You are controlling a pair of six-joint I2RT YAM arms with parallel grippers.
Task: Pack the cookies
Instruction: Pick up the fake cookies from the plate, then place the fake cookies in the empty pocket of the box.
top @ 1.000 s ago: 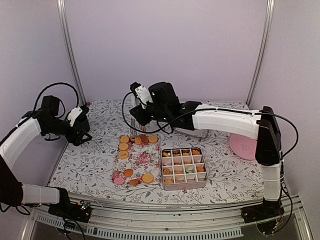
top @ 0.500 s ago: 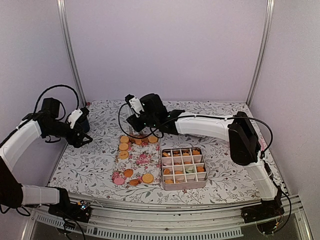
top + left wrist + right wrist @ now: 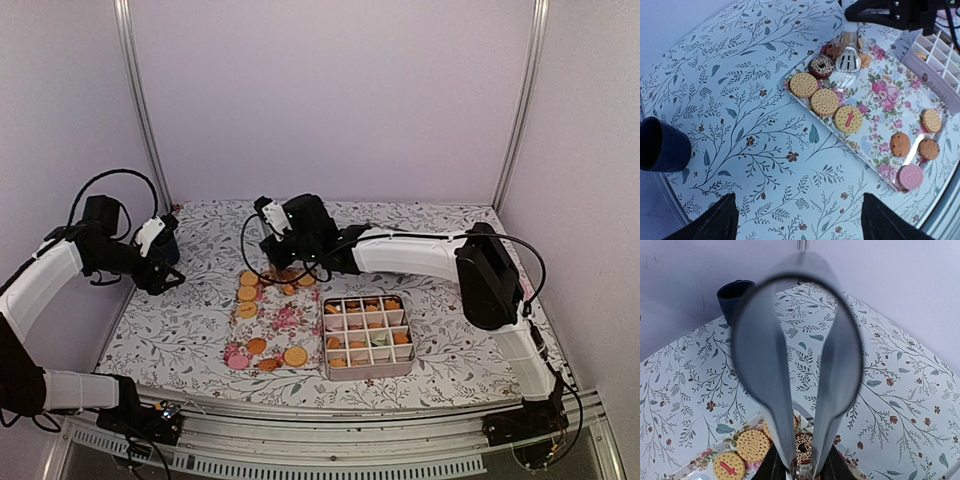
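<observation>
Several cookies (image 3: 247,294) lie on a floral tray (image 3: 283,318), mostly orange-tan, with a pink one (image 3: 910,176) at the near end. More sit in a compartment box (image 3: 367,335). My right gripper (image 3: 287,248) is shut on metal tongs (image 3: 795,340), above the tray's far end. The tong tips (image 3: 849,61) hang low beside a dark brown sprinkled cookie (image 3: 820,66), which also shows between the tong arms in the right wrist view (image 3: 804,449). I cannot tell whether the tips hold anything. My left gripper (image 3: 800,225) is open and empty over the table, left of the tray.
A dark blue cup (image 3: 660,150) stands at the far left of the table, close to my left gripper (image 3: 163,268). The compartment box sits right against the tray's right side. Purple walls and metal posts close in the back and sides.
My right arm has lowered the tongs onto the far end of the tray. My left arm has hardly moved.
</observation>
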